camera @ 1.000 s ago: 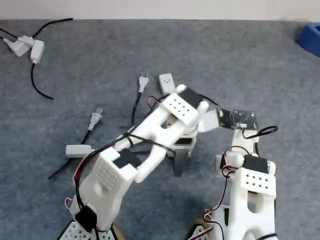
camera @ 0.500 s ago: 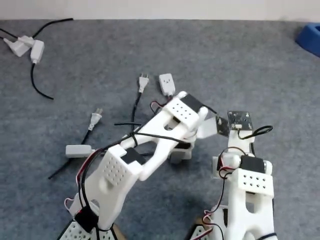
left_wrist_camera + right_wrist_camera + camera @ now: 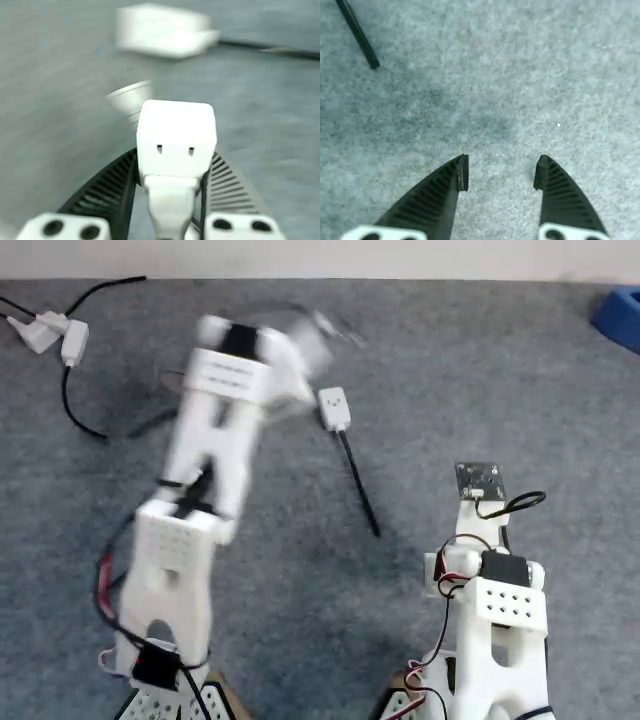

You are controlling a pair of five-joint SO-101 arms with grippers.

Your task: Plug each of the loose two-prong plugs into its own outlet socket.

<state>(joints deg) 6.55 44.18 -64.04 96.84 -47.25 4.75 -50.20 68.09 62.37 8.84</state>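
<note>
**Left gripper (image 3: 172,167) clamped on held socket (image 3: 176,130), right gripper (image 3: 501,172) empty**

High view: left arm (image 3: 210,440) stretches to the upper centre of frame, and right arm (image 3: 500,610) sits lower right. A second socket (image 3: 333,408) lies on the grey carpet (image 3: 500,370) near centre, with its black cord (image 3: 358,480) running down-right. Upper left, two white connector pieces (image 3: 55,333) touch; can't tell if they are mated.

Left wrist view: jaws closed on the sides of the held socket, mid-frame, two slots facing the camera. A white block (image 3: 160,27) with a cord lies on the carpet in the upper frame. A pale shape (image 3: 131,97) sits just behind the held socket; can't tell what it is.

Right wrist view: right gripper partly open, nothing in it, over bare carpet. A cord end (image 3: 360,40) shows upper left.

Step in hand looks like carrying the socket to a plug. To do it well, keep the clamp firm and the slots level. The free gripper should take a plug by its body, line the prongs up with the slots, and push straight in.
</note>
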